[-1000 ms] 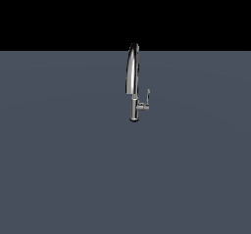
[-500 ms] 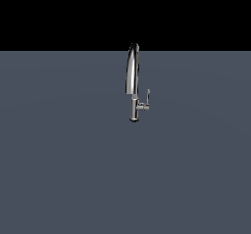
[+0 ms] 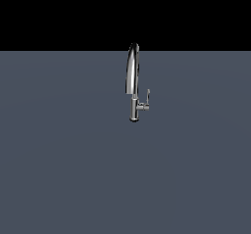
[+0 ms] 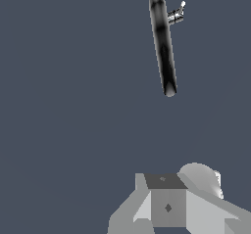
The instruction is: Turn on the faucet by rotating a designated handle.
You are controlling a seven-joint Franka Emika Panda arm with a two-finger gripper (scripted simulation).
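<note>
Faucet (image 3: 133,81): we record one tall, slim chrome fixture standing upright on the surface, near the middle of the exterior view and toward the far part of the scene; its arched spout rises above the horizon line into the black background. In the wrist view (image 4: 162,42) we see it from above as a long dark glossy bar.
Handle (image 3: 146,99): we note a small thin lever on a short horizontal stub, projecting from the lower stem toward the exterior view's right, its tip pointing upward. In the wrist view (image 4: 177,13) it shows as a small bright piece beside one end of the spout.
Surface (image 3: 73,169): we list a plain flat grey-blue plane carrying the faucet.
Background (image 3: 59,12): solid black above the surface's far edge.
Gripper: we find grey blocky parts of the arm's end at the edge of the wrist view, well apart from the faucet; the fingertips show at the bottom, but we cannot tell whether the jaws are apart or together. It does not appear in the exterior view.
</note>
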